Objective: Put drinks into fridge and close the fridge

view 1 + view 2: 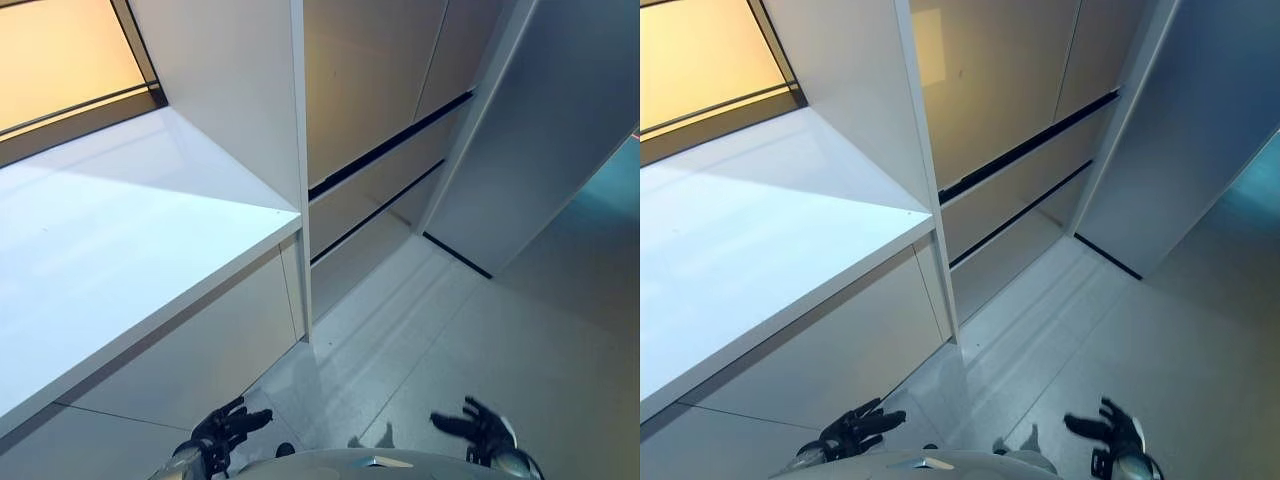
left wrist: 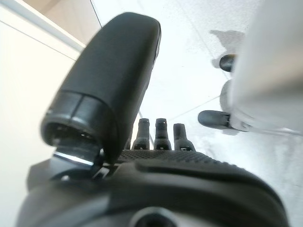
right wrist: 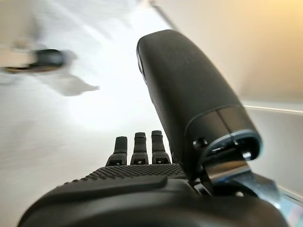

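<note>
No drink shows in any view. My left hand hangs low over the floor at the bottom left, fingers straight and holding nothing; its wrist view shows the same hand with floor and a white cabinet front past it. My right hand hangs low at the bottom right, also open and empty, as in its wrist view. Ahead stand tall beige cabinet fronts with two dark horizontal gaps. I cannot tell which front belongs to the fridge.
A white counter runs along the left, with a white upright panel at its far end and white fronts below. A grey panel stands out at the right. Pale floor lies between.
</note>
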Motion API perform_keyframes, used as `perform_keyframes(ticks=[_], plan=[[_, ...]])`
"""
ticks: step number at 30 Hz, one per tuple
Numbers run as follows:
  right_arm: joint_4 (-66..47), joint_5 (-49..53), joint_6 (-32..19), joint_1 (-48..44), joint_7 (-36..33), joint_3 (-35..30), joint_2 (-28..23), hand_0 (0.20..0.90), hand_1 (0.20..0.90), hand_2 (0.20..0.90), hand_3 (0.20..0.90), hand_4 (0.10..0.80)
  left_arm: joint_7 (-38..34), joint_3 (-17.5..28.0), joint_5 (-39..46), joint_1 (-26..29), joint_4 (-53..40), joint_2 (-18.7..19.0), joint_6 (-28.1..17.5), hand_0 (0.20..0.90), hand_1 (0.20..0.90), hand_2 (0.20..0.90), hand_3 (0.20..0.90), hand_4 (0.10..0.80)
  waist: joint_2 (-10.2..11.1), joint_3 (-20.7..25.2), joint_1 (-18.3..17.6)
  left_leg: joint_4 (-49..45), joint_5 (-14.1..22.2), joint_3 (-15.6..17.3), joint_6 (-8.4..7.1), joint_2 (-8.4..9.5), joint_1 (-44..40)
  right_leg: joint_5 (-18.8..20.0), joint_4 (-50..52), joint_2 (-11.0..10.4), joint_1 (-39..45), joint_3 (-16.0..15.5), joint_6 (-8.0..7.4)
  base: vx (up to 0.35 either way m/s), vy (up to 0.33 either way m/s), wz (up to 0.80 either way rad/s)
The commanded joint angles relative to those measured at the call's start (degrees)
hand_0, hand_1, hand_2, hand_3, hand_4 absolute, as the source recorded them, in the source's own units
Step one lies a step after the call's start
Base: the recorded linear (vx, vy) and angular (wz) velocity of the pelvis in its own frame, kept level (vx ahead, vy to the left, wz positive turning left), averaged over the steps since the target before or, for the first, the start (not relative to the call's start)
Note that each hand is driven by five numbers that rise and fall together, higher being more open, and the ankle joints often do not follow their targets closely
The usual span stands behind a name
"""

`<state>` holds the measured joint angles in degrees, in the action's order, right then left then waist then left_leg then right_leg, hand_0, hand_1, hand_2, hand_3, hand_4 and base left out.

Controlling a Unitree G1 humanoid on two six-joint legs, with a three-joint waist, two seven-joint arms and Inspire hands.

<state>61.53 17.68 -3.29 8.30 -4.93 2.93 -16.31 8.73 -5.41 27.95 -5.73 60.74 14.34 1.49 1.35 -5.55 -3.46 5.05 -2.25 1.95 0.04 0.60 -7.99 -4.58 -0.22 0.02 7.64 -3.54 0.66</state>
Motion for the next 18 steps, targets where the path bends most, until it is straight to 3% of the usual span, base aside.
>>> perform_keyframes(ticks=[1, 5, 9, 18], plan=[[1.8, -2.9, 0.1, -3.4, 4.2, 1.3, 0.2, 0.900, 0.900, 0.900, 0.900, 0.800, 2.0, -0.9, -2.5, 2.8, 2.7, 0.8, -3.4, 0.900, 0.900, 0.900, 0.900, 0.800, 0.7, -1.0, 0.8, -3.3, 5.3, 1.6, 2.57, 2.16, 1.3, 4.3, 0.4, 0.3, -3.1, 0.7, -2.51, -0.033, -0.013, 0.01], [7.2, -2.0, 3.8, -3.6, 8.5, 1.7, 1.5, 0.900, 0.900, 0.900, 0.900, 0.800, -0.3, -0.4, -2.0, 3.2, 6.5, 0.2, -3.6, 0.900, 0.900, 0.900, 0.900, 0.800, 0.8, -1.1, 1.0, -3.2, 5.4, 1.4, 2.54, 2.11, 1.0, 4.0, 0.4, 0.4, -2.7, 0.9, -2.56, -0.002, 0.000, -0.01], [10.9, -4.6, 7.0, -3.8, 8.5, 3.0, 1.6, 0.900, 0.900, 0.900, 0.900, 0.800, 1.3, -0.7, -4.1, 3.8, 8.2, -0.3, -3.9, 0.900, 0.900, 0.900, 0.900, 0.800, 0.5, -0.9, 1.2, -3.1, 5.5, 1.0, 2.48, 2.14, 0.7, 3.9, 0.2, 0.4, -2.4, 0.7, -2.60, -0.001, 0.001, -0.01], [11.3, -4.9, 7.9, -4.2, 8.6, 4.1, 1.8, 0.900, 0.900, 0.900, 0.900, 0.800, 1.2, -2.2, -4.3, 4.2, 8.2, -0.9, -2.8, 0.900, 0.900, 0.900, 0.900, 0.800, 0.5, -0.3, 1.3, -2.7, 5.6, 0.4, 2.54, 2.38, 0.4, 3.7, 0.1, 0.3, -2.1, 0.7, -2.82, 0.000, 0.000, 0.00]])
